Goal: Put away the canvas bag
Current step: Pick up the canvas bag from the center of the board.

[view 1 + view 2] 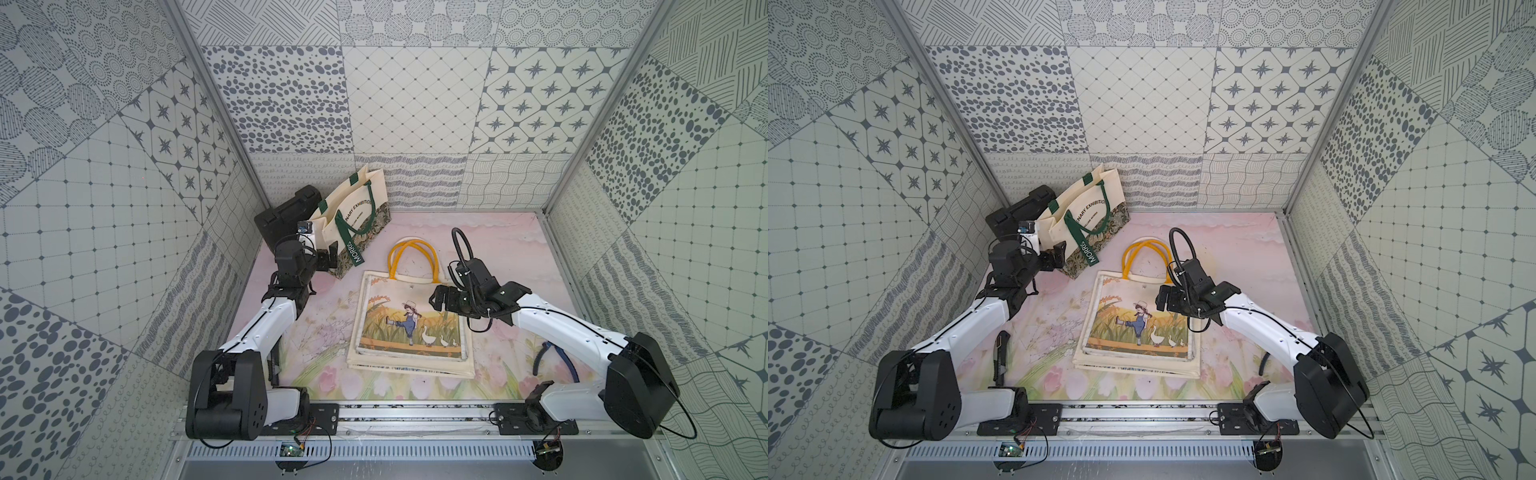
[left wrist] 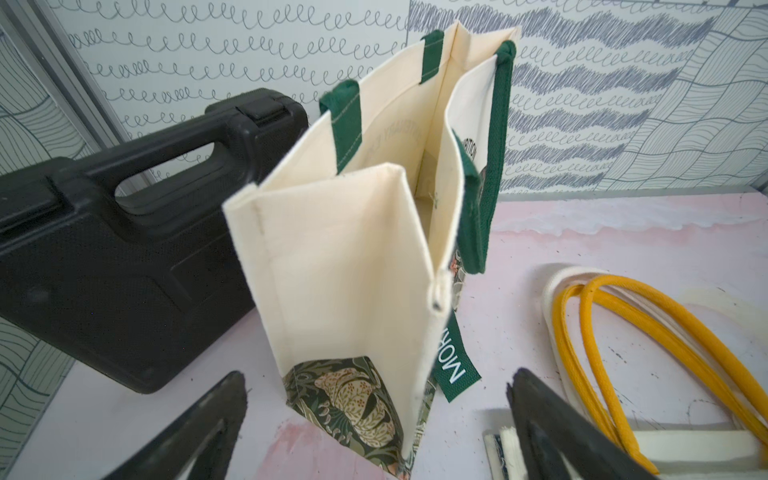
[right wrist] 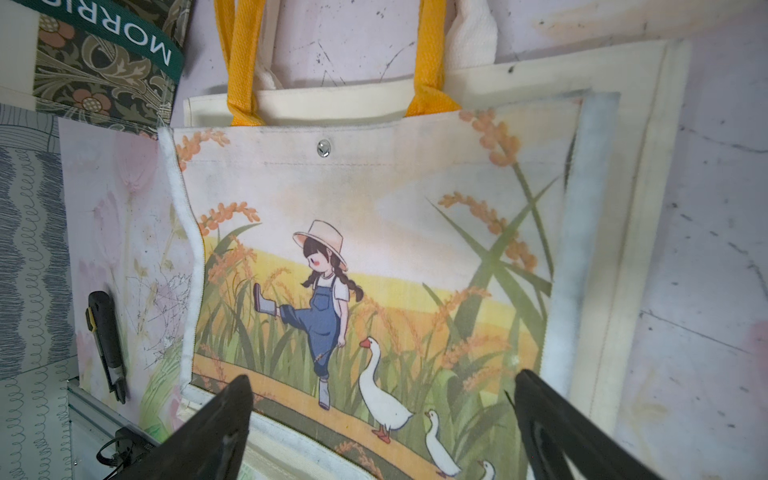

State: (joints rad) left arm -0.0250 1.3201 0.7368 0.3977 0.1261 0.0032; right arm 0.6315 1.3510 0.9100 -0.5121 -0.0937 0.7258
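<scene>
A flat canvas bag point(image 1: 409, 324) point(image 1: 1138, 328) point(image 3: 374, 249), printed with a girl and geese, lies mid-table with its yellow handles point(image 2: 623, 353) pointing to the back. An upright cream tote point(image 1: 353, 212) point(image 1: 1084, 212) point(image 2: 345, 257) with green handles stands open at the back left. My left gripper point(image 1: 327, 259) point(image 1: 1055, 255) point(image 2: 376, 380) is open, raised at the tote's near narrow end, holding nothing. Just above the flat bag's right upper part hovers my right gripper point(image 1: 437, 298) point(image 1: 1161, 300) point(image 3: 384, 379), open and empty, pointing left across the print.
A black tool case point(image 1: 286, 212) point(image 1: 1017, 212) point(image 2: 104, 270) leans behind the tote at the back left wall. A black utility knife point(image 1: 1001, 353) point(image 3: 106, 336) lies by the left arm. A blue-handled tool point(image 1: 559, 357) lies under the right arm. Patterned walls close three sides.
</scene>
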